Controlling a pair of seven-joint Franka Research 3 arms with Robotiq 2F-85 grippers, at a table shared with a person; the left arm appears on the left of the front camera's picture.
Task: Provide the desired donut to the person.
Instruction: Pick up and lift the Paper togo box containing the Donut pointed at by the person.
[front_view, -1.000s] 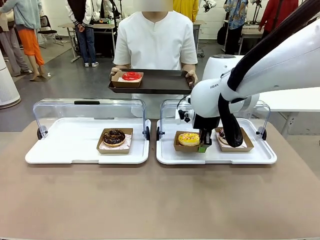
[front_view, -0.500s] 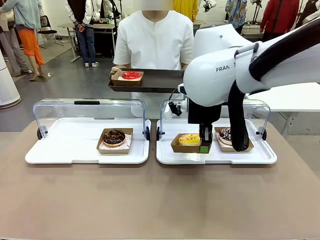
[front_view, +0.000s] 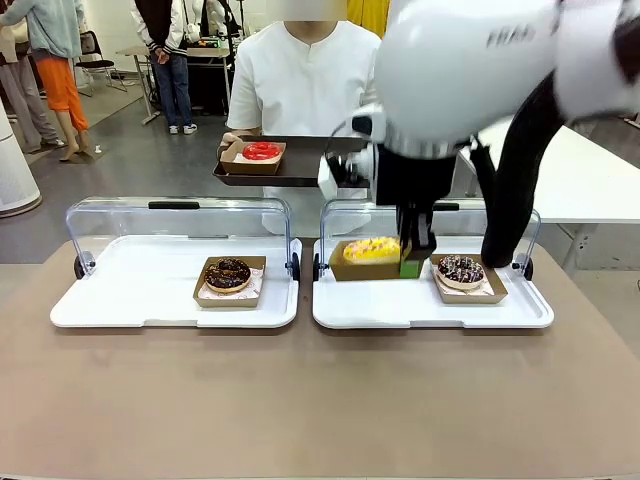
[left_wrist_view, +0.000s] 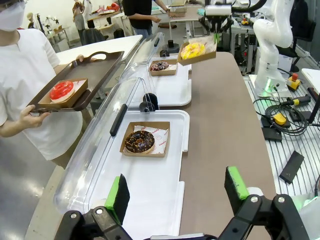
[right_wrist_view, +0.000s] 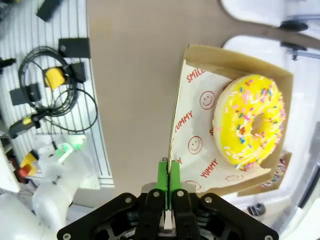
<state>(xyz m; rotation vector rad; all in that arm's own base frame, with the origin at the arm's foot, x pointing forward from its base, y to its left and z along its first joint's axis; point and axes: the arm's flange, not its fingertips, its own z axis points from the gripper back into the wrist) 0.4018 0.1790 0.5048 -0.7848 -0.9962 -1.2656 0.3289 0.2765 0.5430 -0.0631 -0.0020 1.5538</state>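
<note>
Beige table (front_view: 300, 400) with two lidded white trays: the yellow sprinkled donut (front_view: 372, 248) sits in its cardboard box (front_view: 345, 270), which hangs slightly tilted above the right white tray (front_view: 430, 318). Pickup looks done; left are the carry across to the person (front_view: 310, 90) and the set-down on their dark serving tray (front_view: 320, 160), beside a red donut (front_view: 262, 151). Right gripper (right_wrist_view: 166, 175) is pinched tight on the box's side wall, donut just beside its fingers and not touching; left gripper (left_wrist_view: 177, 192) hovers spread wide and empty off to the side, facing the left white tray (left_wrist_view: 145, 190) and its chocolate donut (left_wrist_view: 139, 141) from a distance.
</note>
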